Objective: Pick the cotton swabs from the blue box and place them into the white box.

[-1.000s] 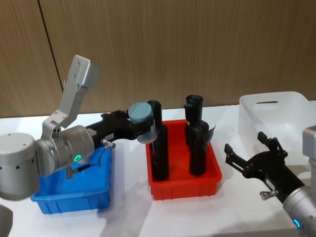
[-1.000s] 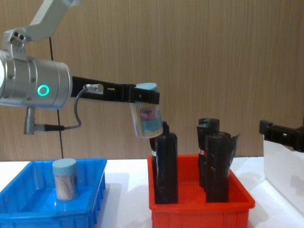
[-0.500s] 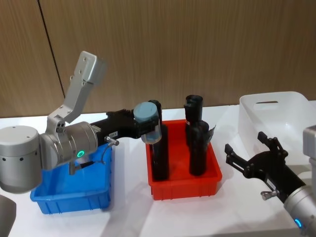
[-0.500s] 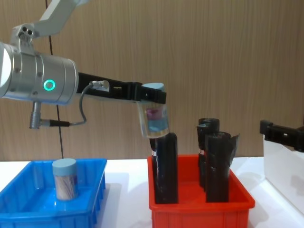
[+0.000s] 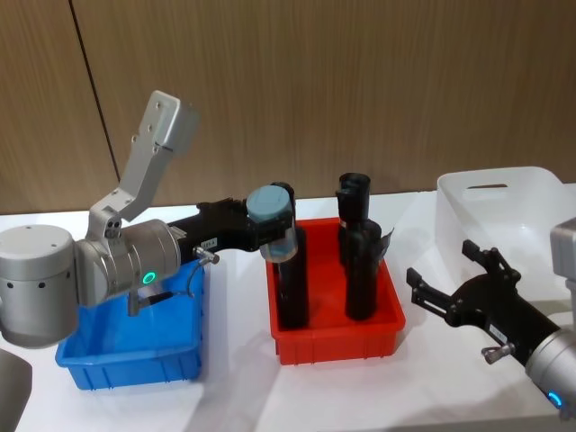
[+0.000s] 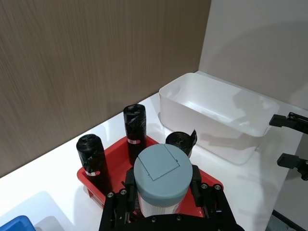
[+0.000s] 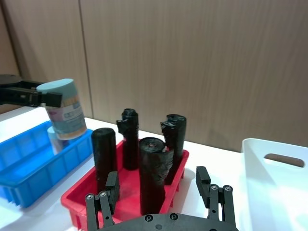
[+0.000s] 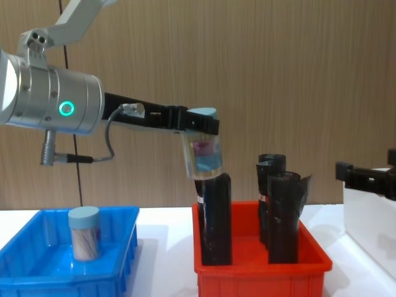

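My left gripper (image 5: 268, 225) is shut on one jar of cotton swabs (image 5: 273, 214), tilted a little and held in the air over the left side of the red bin. In the left wrist view its pale blue lid (image 6: 162, 169) sits between the two fingers (image 6: 128, 186). The same jar (image 8: 203, 152) hangs just above a black roll of bags. A second jar (image 8: 83, 233) stands in the blue box (image 5: 135, 335). The white box (image 5: 506, 212) stands at the far right. My right gripper (image 5: 443, 263) hovers open in front of it, holding nothing.
A red bin (image 5: 335, 340) with four tall black rolls of bags stands between the blue box and the white box, right under the carried jar. A wooden wall closes the back. The table top is white.
My left gripper has carried the jar slightly to the right, above the red bin. The right gripper has shifted slightly left.
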Controlling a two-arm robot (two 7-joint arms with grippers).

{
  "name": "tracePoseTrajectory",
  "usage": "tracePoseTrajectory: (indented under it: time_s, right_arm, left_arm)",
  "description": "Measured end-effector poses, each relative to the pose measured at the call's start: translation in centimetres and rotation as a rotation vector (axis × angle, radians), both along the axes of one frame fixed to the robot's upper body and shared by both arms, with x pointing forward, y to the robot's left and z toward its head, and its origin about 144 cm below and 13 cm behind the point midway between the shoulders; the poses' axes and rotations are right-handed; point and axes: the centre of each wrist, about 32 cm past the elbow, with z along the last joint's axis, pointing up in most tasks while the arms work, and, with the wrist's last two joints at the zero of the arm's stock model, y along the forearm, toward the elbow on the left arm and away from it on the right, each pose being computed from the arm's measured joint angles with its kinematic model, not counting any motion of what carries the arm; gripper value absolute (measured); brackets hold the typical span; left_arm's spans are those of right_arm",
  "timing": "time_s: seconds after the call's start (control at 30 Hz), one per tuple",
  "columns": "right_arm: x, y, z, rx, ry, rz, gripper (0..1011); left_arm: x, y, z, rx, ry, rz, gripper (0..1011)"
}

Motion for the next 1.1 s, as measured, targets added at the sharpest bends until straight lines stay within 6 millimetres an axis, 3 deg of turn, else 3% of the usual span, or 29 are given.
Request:
tracePoseTrajectory:
  time_s: [0.43, 1.1]
  right_arm:
    - [1.5, -1.0, 0.1, -0.009, 0.049, 0.121, 1001]
    - [4.4, -0.4, 0.5, 0.033, 0.094, 0.229, 1001]
  left_arm:
    - [0.1, 0.0, 0.1, 0.001, 0.002, -0.003, 660]
    - [0.1, 0.0, 0.1, 0.001, 0.003, -0.005, 660]
